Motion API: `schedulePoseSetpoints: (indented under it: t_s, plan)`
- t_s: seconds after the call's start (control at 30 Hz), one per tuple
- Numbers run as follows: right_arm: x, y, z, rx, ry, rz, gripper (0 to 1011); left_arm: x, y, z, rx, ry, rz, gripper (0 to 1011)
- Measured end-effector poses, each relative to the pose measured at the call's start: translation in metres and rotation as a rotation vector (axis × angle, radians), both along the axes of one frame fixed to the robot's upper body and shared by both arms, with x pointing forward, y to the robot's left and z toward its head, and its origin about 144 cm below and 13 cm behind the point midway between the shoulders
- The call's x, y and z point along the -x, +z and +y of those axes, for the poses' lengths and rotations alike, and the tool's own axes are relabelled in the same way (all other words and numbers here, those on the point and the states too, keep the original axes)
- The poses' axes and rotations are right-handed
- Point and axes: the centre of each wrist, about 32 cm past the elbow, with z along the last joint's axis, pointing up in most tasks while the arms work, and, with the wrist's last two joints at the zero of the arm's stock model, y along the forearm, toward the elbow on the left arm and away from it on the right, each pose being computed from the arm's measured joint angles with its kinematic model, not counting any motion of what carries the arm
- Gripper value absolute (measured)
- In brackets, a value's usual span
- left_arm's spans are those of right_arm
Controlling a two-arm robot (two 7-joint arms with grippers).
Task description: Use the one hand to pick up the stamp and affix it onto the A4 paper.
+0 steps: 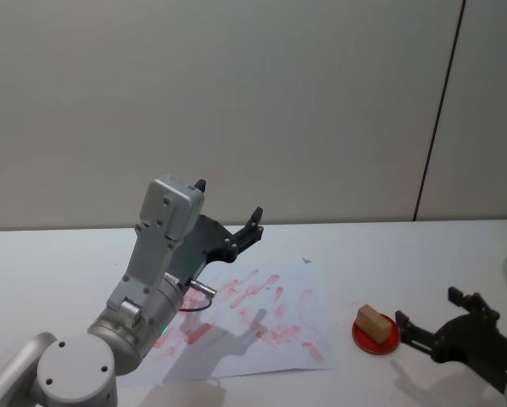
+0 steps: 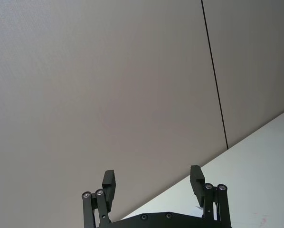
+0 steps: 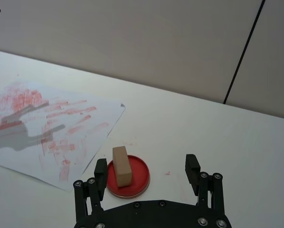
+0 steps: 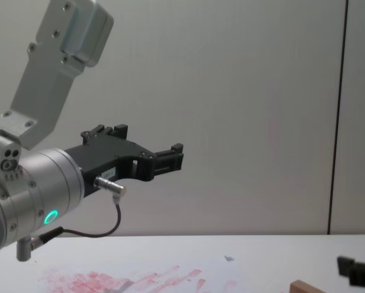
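Note:
The stamp (image 1: 374, 322), a small light-brown wooden block, lies on its side on a red round dish (image 1: 377, 337) to the right of the A4 paper (image 1: 262, 326). The white sheet is smeared with red-pink prints. My right gripper (image 1: 427, 307) hovers open just right of the dish, low over the table and pointing at the stamp. In the right wrist view the stamp (image 3: 121, 165) lies just ahead of the open gripper (image 3: 146, 167), close to one finger (image 3: 101, 169). My left gripper (image 1: 228, 203), with a green ring on its wrist, is raised above the paper's left part, open and holding nothing.
The white tabletop (image 1: 389, 254) runs back to a plain grey wall with a dark vertical seam (image 1: 436, 119). The left arm's shadow lies across the paper (image 3: 47, 128). In the chest view the left gripper (image 4: 149, 141) hangs well above the sheet (image 4: 140, 281).

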Motion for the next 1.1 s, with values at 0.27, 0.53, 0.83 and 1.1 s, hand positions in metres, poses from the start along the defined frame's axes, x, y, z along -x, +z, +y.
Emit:
schedulePoseSetpoints:
  t_s: [0.27,0.53,0.83,1.1]
  plan:
    - [-0.006,-0.008,0.009,0.058,0.02,0.043,1001,0.0,0.0,0.0,0.0,0.0,0.0,1001]
    - [-0.015,-0.016,0.016,0.105,0.027,0.07,1001,0.0,0.0,0.0,0.0,0.0,0.0,1002]
    - [-0.029,-0.025,0.031,0.135,0.045,0.084,1001,0.0,0.0,0.0,0.0,0.0,0.0,1001]
    - [-0.042,-0.031,0.045,0.143,0.063,0.082,1001,0.0,0.0,0.0,0.0,0.0,0.0,1001]
